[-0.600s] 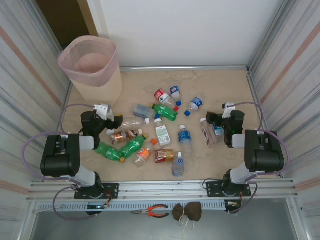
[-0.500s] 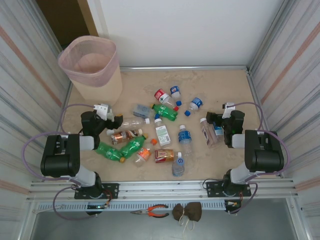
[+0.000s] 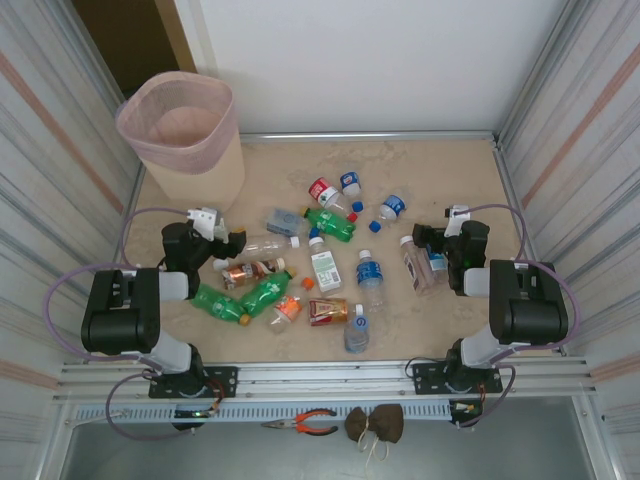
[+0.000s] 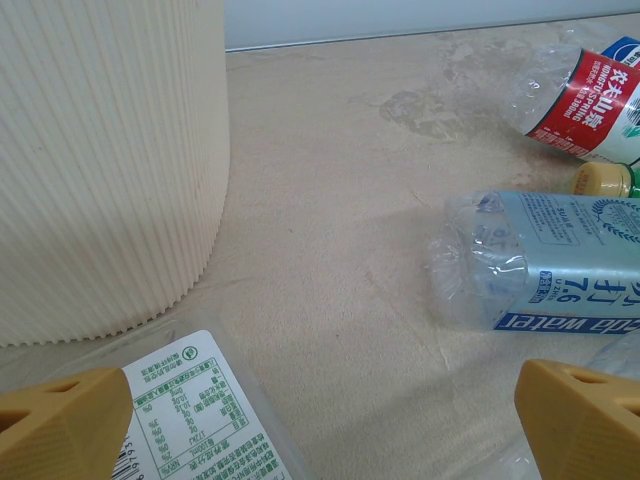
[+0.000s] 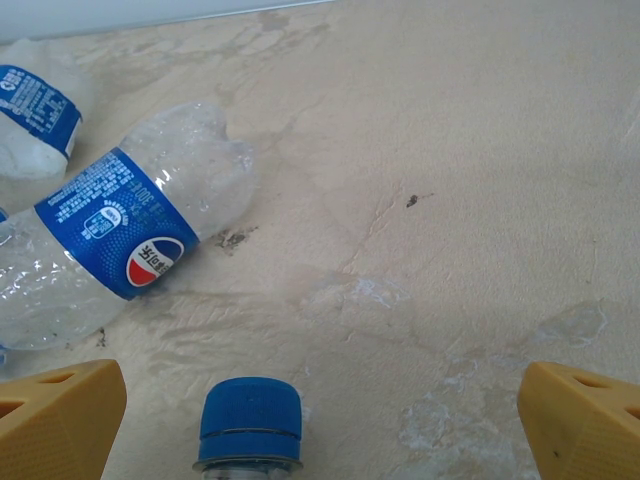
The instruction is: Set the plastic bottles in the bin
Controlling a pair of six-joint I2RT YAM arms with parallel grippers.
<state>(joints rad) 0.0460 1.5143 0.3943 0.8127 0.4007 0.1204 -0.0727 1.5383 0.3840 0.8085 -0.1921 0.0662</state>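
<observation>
Several plastic bottles [image 3: 325,268] lie scattered over the middle of the beige floor. The beige bin [image 3: 203,178] with its pink bag stands at the far left corner. My left gripper [image 3: 233,243] hovers low and open beside a clear bottle [image 3: 265,244]. In the left wrist view the left gripper [image 4: 320,430] has a white-labelled clear bottle [image 4: 195,420] by its left finger, with the bin wall [image 4: 100,160] just ahead on the left. My right gripper [image 3: 425,240] is open; a blue cap [image 5: 250,420] sits between its yellow fingertips [image 5: 60,415], and a Pepsi-labelled bottle [image 5: 120,235] lies ahead on the left.
Ribbed metal walls close in both sides and a white wall stands at the back. A blue-labelled water bottle [image 4: 545,260] and a red-labelled one [image 4: 585,90] lie to the right of the left gripper. Pliers [image 3: 305,422] and a dark bundle [image 3: 375,422] rest below the front rail.
</observation>
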